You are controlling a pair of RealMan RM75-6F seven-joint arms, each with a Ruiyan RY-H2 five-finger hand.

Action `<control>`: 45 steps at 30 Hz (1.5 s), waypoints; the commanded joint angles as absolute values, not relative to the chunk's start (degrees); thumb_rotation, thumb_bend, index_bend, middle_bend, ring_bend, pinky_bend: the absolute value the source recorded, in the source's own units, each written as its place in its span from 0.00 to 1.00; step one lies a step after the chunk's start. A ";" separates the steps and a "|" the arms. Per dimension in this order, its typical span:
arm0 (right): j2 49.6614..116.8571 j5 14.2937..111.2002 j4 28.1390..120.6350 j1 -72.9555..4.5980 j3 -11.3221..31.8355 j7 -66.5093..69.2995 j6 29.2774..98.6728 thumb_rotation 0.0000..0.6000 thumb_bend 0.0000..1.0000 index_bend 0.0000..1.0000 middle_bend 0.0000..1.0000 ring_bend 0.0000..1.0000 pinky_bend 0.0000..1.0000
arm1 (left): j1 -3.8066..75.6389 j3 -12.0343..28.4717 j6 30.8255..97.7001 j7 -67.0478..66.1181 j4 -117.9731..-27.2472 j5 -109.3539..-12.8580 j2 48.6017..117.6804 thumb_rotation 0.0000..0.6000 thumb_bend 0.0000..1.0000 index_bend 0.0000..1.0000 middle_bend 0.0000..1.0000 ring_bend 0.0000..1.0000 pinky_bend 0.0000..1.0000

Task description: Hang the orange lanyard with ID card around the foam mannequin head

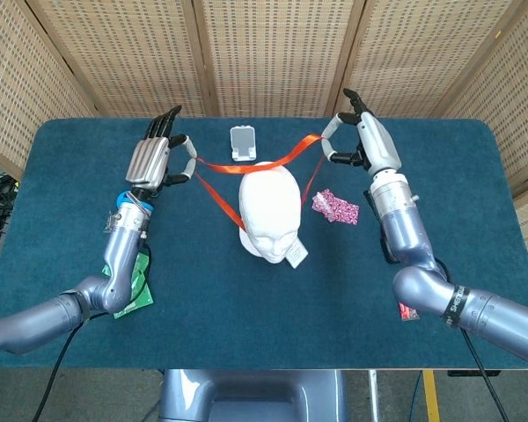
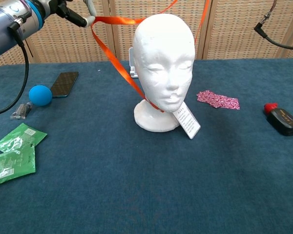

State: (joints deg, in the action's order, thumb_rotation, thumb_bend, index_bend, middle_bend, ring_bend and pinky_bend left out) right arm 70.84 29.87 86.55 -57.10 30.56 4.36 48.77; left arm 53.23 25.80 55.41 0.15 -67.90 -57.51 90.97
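The white foam mannequin head (image 1: 268,214) (image 2: 163,58) stands upright mid-table, facing me. The orange lanyard (image 1: 251,165) (image 2: 115,61) is looped around it: its rear span stretches taut just behind the crown, and its side strands run down past the face to the chin. The white ID card (image 1: 297,253) (image 2: 188,121) hangs tilted at the neck. My left hand (image 1: 158,158) (image 2: 72,13) pinches the strap left of the head. My right hand (image 1: 367,141) pinches it at the far right, out of the chest view.
On the blue table (image 1: 475,193), left side: a black phone (image 2: 64,84), a blue ball (image 2: 40,95), a small black clip (image 2: 21,111) and green packets (image 2: 12,153). Right side: a pink patterned cloth (image 2: 217,100) and a black device with a red cap (image 2: 282,120). A white stand (image 1: 242,142) sits behind the head.
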 commanded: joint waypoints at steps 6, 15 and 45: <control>72.17 30.42 82.44 -57.72 27.77 1.33 47.43 1.00 0.17 0.07 0.02 0.00 0.00 | 52.85 25.70 53.85 -0.01 -68.80 -55.24 89.60 1.00 0.00 0.00 0.00 0.00 0.00; 70.36 35.45 84.76 -54.32 27.12 1.48 51.96 1.00 0.14 0.06 0.02 0.00 0.00 | 49.12 24.86 59.28 3.97 -73.75 -60.95 85.61 1.00 0.00 0.00 0.00 0.00 0.00; 57.80 69.39 98.79 -30.02 2.70 -3.09 59.49 1.00 0.75 0.17 0.80 0.77 0.94 | 19.39 6.33 82.00 -9.97 -99.12 -68.28 65.25 1.00 0.00 0.00 0.00 0.00 0.00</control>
State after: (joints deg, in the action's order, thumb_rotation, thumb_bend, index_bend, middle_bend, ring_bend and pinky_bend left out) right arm 56.82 63.47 99.56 -31.76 5.67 -4.72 60.41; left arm 19.61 6.53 82.08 -10.11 -98.91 -68.11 65.35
